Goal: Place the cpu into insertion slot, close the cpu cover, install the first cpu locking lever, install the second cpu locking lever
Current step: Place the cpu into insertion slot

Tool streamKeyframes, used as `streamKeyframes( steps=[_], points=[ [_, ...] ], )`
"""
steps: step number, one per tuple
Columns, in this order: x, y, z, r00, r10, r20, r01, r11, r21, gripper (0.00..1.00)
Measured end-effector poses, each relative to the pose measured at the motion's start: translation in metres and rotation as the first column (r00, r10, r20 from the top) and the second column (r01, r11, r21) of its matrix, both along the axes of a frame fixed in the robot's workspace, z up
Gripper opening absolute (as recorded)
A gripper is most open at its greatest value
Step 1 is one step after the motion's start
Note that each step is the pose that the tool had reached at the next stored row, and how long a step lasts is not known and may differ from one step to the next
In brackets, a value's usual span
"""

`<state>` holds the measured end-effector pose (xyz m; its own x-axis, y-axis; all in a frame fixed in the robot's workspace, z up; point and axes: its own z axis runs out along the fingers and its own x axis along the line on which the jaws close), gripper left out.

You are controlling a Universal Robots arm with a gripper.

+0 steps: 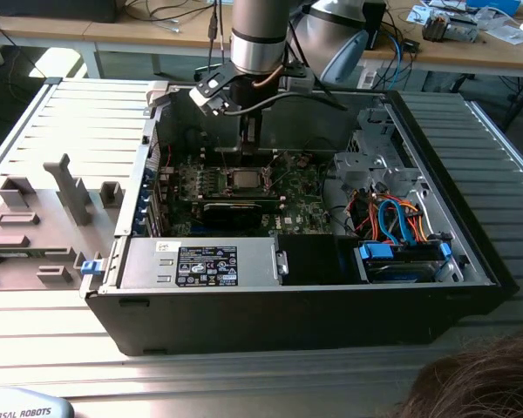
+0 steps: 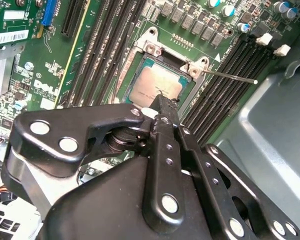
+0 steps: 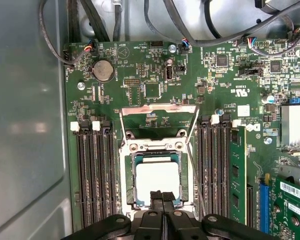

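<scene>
The cpu (image 3: 157, 180) lies flat in the insertion slot (image 3: 155, 146), its silver top facing up, and appears again in the second wrist view (image 2: 155, 82) and the exterior view (image 1: 244, 178). The cpu cover (image 3: 157, 108) stands hinged open behind the slot, with green board showing through its window. A thin wire locking lever (image 2: 230, 76) sticks out free beside the socket, also visible in the first wrist view (image 3: 194, 165). My gripper (image 3: 162, 194) is shut with nothing in it. Its tips hover at the cpu's near edge (image 2: 162, 102), and it hangs straight above the socket (image 1: 249, 144).
Rows of black memory slots (image 3: 92, 175) flank the socket on both sides. The open case holds a black bar (image 1: 231, 209), a power supply (image 1: 200, 261) and a drive cage with blue and orange cables (image 1: 401, 226). A grey fixture (image 1: 35, 218) sits outside at the exterior view's left.
</scene>
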<state>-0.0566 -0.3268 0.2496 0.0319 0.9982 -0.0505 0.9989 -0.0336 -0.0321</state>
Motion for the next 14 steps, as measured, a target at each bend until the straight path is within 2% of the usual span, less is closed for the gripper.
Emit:
streamKeyframes(
  steps=[4,14],
  points=[
    [0.0000,0.0000,0.0052,1.0000,0.000,0.0000,0.000,1.0000,0.0001,0.11],
    [0.0009,0.0000,0.0109,1.0000,0.000,0.0000,0.000,1.0000,0.0000,0.11]
  ],
)
